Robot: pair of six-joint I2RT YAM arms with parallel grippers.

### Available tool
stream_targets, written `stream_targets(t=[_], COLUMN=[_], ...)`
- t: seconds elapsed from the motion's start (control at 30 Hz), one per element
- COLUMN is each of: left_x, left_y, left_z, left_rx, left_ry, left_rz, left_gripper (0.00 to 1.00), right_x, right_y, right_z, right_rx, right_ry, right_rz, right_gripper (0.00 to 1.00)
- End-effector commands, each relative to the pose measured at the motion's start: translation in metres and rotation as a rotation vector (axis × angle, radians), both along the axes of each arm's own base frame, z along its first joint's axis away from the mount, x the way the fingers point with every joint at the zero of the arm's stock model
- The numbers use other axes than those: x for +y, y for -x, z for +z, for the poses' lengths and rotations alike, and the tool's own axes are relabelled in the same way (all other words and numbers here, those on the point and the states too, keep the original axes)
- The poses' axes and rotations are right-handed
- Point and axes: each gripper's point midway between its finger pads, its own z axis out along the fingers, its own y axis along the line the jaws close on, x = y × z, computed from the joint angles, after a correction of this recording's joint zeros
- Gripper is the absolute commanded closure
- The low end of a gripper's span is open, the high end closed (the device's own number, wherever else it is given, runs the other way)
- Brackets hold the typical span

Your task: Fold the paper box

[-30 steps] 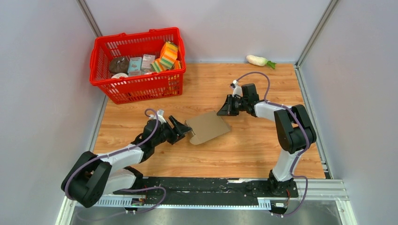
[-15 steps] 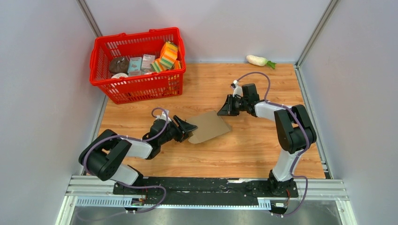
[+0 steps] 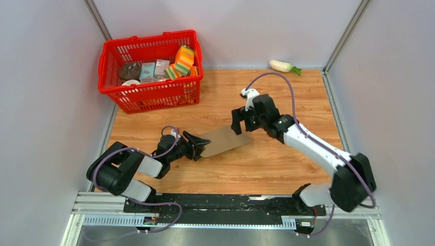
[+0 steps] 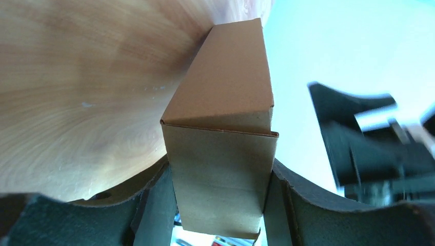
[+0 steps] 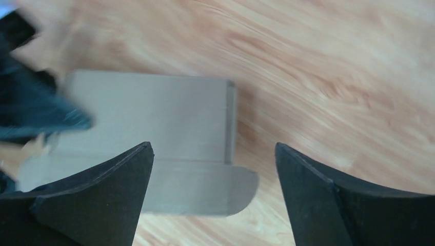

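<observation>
Partly out of sight, paper box (image 4: 220, 102) end inside left gripper (image 3: 199, 145).

A wood-grain counter (image 3: 287, 169) fills the bay, lying under both the left end effector (image 3: 201, 144) and the right end effector (image 3: 241, 128). Plain pale grey walls close three sides. The back wall (image 3: 231, 25) is well beyond both, the left wall (image 3: 41, 92) is outboard of the left end effector, and the right wall (image 3: 395, 102) is outboard of the right one. Metal posts (image 3: 97, 18) stand in the two far corners. Far and left of the left end effector stands a red basket (image 3: 154, 100) of groceries. Far beyond the right end effector, at the back wall's foot, lies a white radish (image 3: 281, 65). Nearer than both, a metal rail (image 3: 231, 219) edges the counter. The light is soft and even, with faint shadows.
</observation>
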Motion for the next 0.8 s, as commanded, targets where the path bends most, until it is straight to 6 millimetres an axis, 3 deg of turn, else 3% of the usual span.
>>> stream_targets(t=[0.0, 0.03, 0.13, 0.17, 0.23, 0.33, 0.37, 0.43, 0.67, 0.77], left_x=[0.006, 0.009, 0.013, 0.014, 0.018, 0.030, 0.033, 0.037, 0.037, 0.038], left_y=[0.012, 0.012, 0.023, 0.024, 0.033, 0.038, 0.036, 0.043, 0.052, 0.052], left_z=[0.019, 0.021, 0.029, 0.037, 0.030, 0.029, 0.039, 0.033, 0.043, 0.044], left_rx=[0.087, 0.097, 0.130, 0.111, 0.159, 0.168, 0.133, 0.162, 0.157, 0.163], left_ry=[0.137, 0.147, 0.175, 0.182, 0.158, 0.123, 0.121, 0.083, 0.096, 0.103], left_rz=[-0.034, -0.037, -0.094, -0.107, -0.124, -0.116, -0.111, -0.118, -0.148, -0.147], left_gripper=[0.68, 0.68, 0.68, 0.68, 0.68, 0.67, 0.67, 0.66, 0.66, 0.66], right_x=[0.024, 0.044, 0.070, 0.075, 0.083, 0.087, 0.090, 0.091, 0.127, 0.139], right_y=[0.039, 0.063, 0.095, 0.102, 0.113, 0.117, 0.116, 0.114, 0.128, 0.139], right_z=[0.067, 0.065, 0.075, 0.072, 0.063, 0.050, 0.051, 0.050, 0.064, 0.055], right_rx=[-0.364, -0.397, -0.509, -0.520, -0.585, -0.662, -0.690, -0.750, -0.939, -0.940], right_ry=[0.129, 0.120, 0.148, 0.161, 0.263, 0.429, 0.465, 0.571, 0.643, 0.658], right_rz=[0.233, 0.332, 0.506, 0.551, 0.615, 0.663, 0.663, 0.659, 0.717, 0.776], right_gripper=[0.03, 0.02, 0.00, 0.00, 0.00, 0.00, 0.00, 0.00, 0.01, 0.02])
